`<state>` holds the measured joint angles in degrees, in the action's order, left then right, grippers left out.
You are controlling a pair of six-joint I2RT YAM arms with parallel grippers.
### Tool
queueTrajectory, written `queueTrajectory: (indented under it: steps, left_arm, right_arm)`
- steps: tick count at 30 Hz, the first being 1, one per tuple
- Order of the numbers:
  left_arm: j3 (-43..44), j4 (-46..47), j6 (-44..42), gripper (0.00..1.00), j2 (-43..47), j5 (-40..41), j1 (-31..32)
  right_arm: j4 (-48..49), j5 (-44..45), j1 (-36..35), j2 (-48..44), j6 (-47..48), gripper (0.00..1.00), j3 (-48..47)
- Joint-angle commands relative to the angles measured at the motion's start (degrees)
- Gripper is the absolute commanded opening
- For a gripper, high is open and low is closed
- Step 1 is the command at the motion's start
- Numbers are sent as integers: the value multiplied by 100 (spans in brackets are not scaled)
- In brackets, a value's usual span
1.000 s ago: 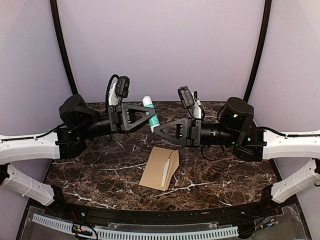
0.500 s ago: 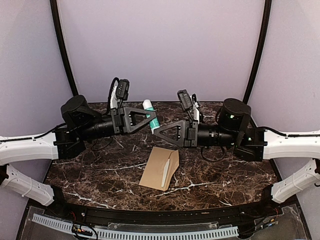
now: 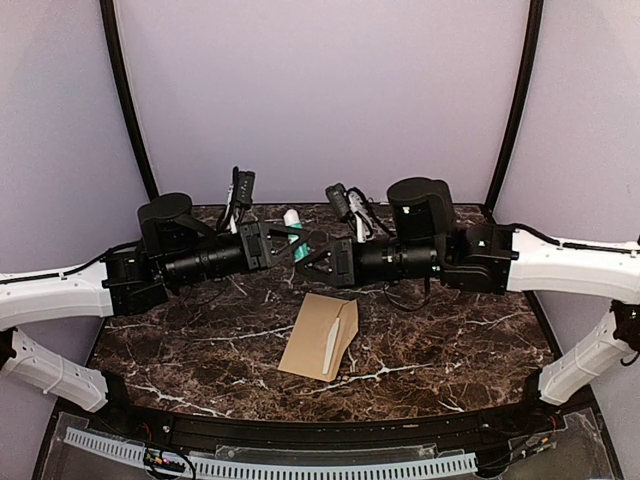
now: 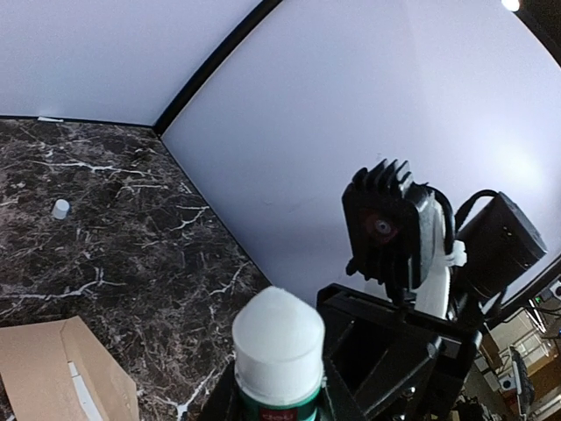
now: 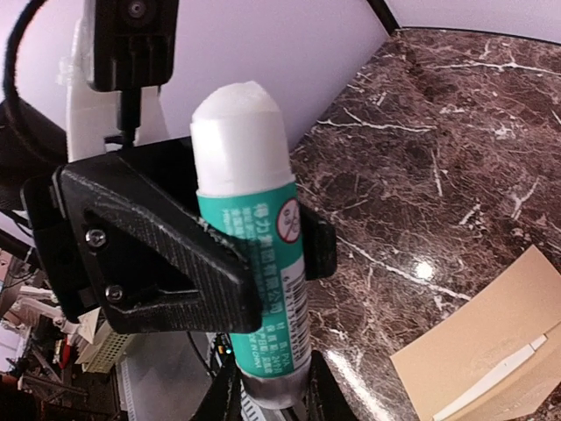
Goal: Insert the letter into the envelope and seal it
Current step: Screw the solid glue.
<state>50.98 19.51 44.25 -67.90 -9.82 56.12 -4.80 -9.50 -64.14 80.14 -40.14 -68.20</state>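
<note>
A green glue stick [image 3: 297, 238] with a bare white tip is held in the air between both grippers. My left gripper [image 3: 299, 236] is shut on its green body, and the white tip [image 4: 279, 338] rises between its fingers in the left wrist view. My right gripper [image 3: 303, 262] is shut on its grey base [image 5: 273, 386]. The brown envelope [image 3: 318, 335] lies on the table below, flap open. A thin pale strip [image 3: 331, 346] shows along its opening. I cannot tell if that is the letter, which is otherwise out of view.
The dark marble table [image 3: 450, 340] carries the envelope, which also shows in the left wrist view [image 4: 53, 368] and the right wrist view [image 5: 491, 360]. A small white cap [image 4: 60, 209] lies on the marble far from the envelope. Purple walls close in the back and sides.
My right arm has swung left and its gripper has closed in on the base of the glue stick. My left gripper has shifted slightly right and lower with the stick. The envelope has not moved.
</note>
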Motion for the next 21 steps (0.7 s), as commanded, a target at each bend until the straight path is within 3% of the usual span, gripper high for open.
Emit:
queueTrajectory:
  steps: [1,11,21]
  left_arm:
    - [111,-893,-219,0,-48,412,145]
    - [-23,-1194,422,0,-279,916,145]
    - [-155,-932,741,0,-177,831,135]
  right_arm:
    - [-646,1187,28,537,58,11,-868]
    - [-1632,2200,-262,1690,186,11,-2229]
    - [-1328,1938,-285,1399,25,19,-1963]
